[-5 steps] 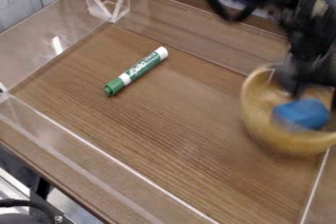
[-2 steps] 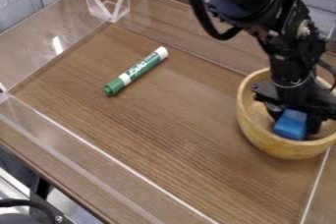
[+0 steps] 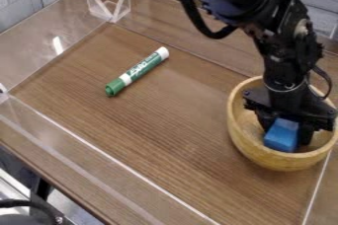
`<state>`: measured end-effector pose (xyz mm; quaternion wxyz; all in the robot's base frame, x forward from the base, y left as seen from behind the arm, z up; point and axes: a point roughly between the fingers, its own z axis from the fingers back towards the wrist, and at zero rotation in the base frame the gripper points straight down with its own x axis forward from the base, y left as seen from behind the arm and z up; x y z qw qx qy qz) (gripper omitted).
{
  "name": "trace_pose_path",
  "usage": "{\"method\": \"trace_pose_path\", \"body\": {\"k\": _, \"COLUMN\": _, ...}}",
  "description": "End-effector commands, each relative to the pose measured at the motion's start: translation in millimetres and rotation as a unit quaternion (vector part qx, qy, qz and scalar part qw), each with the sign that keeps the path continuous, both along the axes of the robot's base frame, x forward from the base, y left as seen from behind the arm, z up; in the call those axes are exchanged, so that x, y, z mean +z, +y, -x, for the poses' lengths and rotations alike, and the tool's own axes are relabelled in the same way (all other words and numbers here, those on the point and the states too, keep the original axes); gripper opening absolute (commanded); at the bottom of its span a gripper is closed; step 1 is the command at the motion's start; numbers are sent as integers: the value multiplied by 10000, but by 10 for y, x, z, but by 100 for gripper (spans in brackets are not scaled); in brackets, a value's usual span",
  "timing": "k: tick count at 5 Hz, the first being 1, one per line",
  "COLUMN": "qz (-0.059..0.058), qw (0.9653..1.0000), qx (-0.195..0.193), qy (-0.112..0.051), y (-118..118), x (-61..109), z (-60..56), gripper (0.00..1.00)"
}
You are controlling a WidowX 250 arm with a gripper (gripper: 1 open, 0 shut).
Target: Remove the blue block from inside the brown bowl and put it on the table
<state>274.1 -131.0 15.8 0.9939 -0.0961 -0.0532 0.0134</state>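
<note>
Bare desk (image 3: pixel 199 120) lies open between the marker (image 3: pixel 137 71) and the bowl (image 3: pixel 248 140). The bowl's thick wall rings the block (image 3: pixel 282 135); clear walls (image 3: pixel 53 135) edge the desk.

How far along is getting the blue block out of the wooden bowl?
Done: the black gripper has reached into the round tan wooden bowl and shut on the small bright-blue block. In hand: the grasp, block not yet clear of the bowl. Left: lifting it out, setting it on the dark wood-grain table.
</note>
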Motion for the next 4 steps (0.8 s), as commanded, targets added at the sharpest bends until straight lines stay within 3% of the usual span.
{"method": "trace_pose_path", "body": {"k": 1, "qz": -126, "qw": 9995, "qx": -23, "qy": 303, "y": 51, "x": -6, "z": 156, "gripper": 0}}
{"method": "trace_pose_path", "body": {"k": 4, "qz": -221, "qw": 9990, "qx": -71, "qy": 370, "y": 119, "x": 147, "z": 190, "gripper": 0}}
